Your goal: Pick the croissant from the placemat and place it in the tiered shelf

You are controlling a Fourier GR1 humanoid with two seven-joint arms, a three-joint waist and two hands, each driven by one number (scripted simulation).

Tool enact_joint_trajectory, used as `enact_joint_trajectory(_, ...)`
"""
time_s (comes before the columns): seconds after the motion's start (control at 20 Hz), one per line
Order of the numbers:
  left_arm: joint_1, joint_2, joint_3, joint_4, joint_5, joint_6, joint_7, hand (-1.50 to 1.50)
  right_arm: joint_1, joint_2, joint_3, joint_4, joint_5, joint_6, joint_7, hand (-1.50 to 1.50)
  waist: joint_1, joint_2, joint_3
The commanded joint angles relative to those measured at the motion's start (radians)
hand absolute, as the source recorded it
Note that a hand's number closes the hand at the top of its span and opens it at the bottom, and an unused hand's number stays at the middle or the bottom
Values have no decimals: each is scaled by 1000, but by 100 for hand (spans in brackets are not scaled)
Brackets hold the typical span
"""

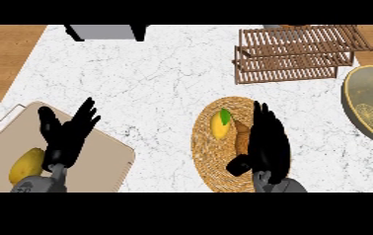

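One croissant (240, 133) lies on the woven placemat (207, 167) just beside the open right hand (266, 142), which should curl around it, not the mango (221, 122), before lifting toward the tiered shelf (295, 54).

Open desk (160, 76): bare marble between placemat (218, 172) and tiered shelf (295, 54); passage free.
Shelf front: slatted tiers face the open marble, nothing before them.
Right edge: large bowl (358, 98) just beside the shelf, narrowing that side.
Back edge: grey appliance (105, 31), well apart from the shelf.
Left: cutting board (87, 155) with yellow fruit (27, 165), off the route.
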Motion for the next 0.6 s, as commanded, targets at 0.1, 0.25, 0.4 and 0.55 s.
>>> enact_joint_trajectory(0.1, -3, -15, 9, 27, -23, -21, 7, 0, 12, 104, 7, 137, 102, -54, 87, -150, 3, 5, -4)
enact_joint_trajectory(0.25, 7, 16, 51, 30, -7, -54, 10, 0, 13, 105, -32, 84, 120, 35, 113, -150, 0, 3, -4)
enact_joint_trajectory(0.4, 64, -9, 23, -48, -36, -10, 30, 0, 37, 94, -68, 96, 143, 23, 80, -150, 3, 2, -3)
enact_joint_trajectory(0.55, 3, -22, 49, 40, -47, -40, 7, 0, 4, 108, -67, 189, 180, -25, 72, -150, 0, 5, -4)
